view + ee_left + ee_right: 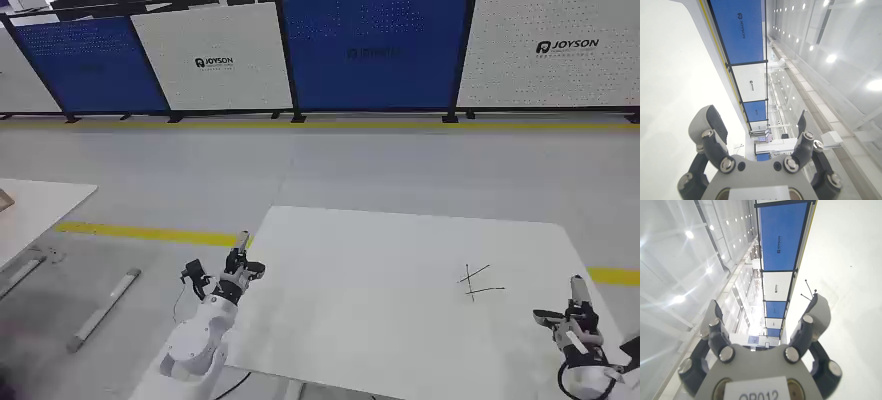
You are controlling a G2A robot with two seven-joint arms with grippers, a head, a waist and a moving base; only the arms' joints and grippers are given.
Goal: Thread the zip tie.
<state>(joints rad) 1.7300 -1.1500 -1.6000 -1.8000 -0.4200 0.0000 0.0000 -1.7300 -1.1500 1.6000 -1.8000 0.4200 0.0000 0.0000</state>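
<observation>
Thin black zip ties (475,283) lie crossed on the white table (380,300), toward its right side. In the right wrist view the zip ties (808,289) sit just beyond one fingertip, partly hidden by it. They appear far off as small zip ties (739,146) in the left wrist view. My right gripper (560,303) hovers at the table's right front corner, open and holding nothing (765,303). At the table's left edge my left gripper (243,258) is also open and holds nothing (758,117), far from the ties.
A second white table (40,205) stands off to the left, with a grey bar (100,310) on the floor between. Blue and white panels (370,55) wall off the back. A yellow floor line (150,234) runs behind the table.
</observation>
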